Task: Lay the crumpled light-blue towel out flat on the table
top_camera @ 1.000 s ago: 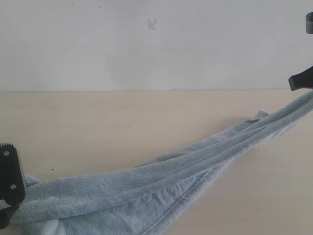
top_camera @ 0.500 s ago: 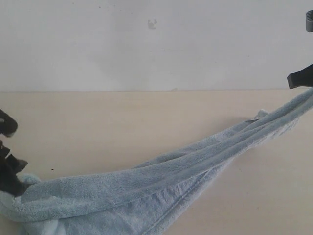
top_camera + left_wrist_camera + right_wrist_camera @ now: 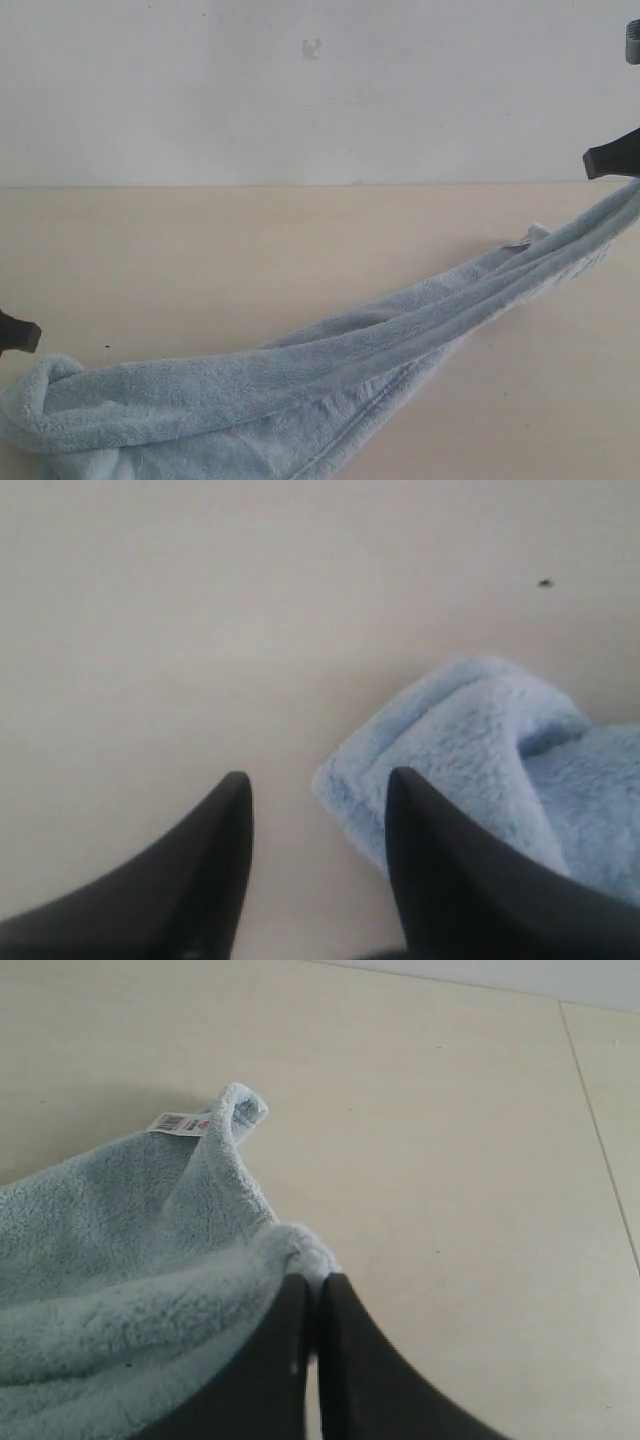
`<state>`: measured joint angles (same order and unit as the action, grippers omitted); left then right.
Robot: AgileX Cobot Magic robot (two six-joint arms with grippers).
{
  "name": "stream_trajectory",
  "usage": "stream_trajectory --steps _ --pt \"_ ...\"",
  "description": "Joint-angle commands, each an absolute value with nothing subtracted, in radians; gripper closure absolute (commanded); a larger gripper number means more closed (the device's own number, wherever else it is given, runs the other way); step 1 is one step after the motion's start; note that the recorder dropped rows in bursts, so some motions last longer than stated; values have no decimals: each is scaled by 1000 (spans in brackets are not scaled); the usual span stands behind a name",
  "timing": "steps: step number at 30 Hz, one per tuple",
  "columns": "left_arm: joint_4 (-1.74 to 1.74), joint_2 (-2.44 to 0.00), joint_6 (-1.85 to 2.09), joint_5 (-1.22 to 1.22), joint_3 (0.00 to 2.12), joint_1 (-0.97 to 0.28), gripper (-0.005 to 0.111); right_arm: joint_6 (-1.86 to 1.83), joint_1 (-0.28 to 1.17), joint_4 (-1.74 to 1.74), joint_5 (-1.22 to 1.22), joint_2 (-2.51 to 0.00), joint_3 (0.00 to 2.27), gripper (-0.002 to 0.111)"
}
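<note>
the towel (image 3: pixel 300 370) lies on the counter (image 3: pixel 200 250) as one long bunched band. its long axis runs on a slant in the exterior view, from the near left corner up toward the far right edge. it is not flat: it is doubled along its length, with a looser flap sagging out on the near side.

the right jaws are pressed together on the towel's right end. they hold that end lifted off the counter, so the band rises toward them. in the right wrist view a free corner with its white tag (image 3: pixel 180 1123) sticks out just beyond the pinch.

the left jaws stand apart and hold nothing. the towel's left end (image 3: pixel 450 760), a thick rolled fold, rests on the counter just beside them. in the left wrist view it sits ahead of the jaws and off toward one finger (image 3: pixel 440 880), with only its outer edge reaching the line of the gap. the left arm is plainly the nearer one to this loose end, and the right is already taken up.

my judgement is that the next move turns on that offset. the left jaws need to shift sideways over the fold and come down before closing, then pull away along the band's axis.

count: one towel, one tag, one counter, two pairs of jaws, one small dark speck (image 3: pixel 107 347) near the left end.
</note>
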<state>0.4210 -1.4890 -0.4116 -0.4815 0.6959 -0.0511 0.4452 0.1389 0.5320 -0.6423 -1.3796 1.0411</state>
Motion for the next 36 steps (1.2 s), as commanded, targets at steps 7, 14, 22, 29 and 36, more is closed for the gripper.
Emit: stream_trajectory --steps 7,14,22,29,36 --pt "283 -1559 -297 -428 699 29 66 444 138 521 -628 -1374 1036 108" --pt "243 -1652 -293 -409 709 27 66 444 138 519 -628 -1374 1036 108" --pt "243 -1663 -266 -388 725 27 66 444 138 517 -624 -1374 1036 108" --pt "159 -1715 -178 -393 743 27 66 436 138 506 -624 -1374 1036 108" --pt "141 -1717 -135 -396 745 27 72 436 138 506 -624 -1374 1036 108"
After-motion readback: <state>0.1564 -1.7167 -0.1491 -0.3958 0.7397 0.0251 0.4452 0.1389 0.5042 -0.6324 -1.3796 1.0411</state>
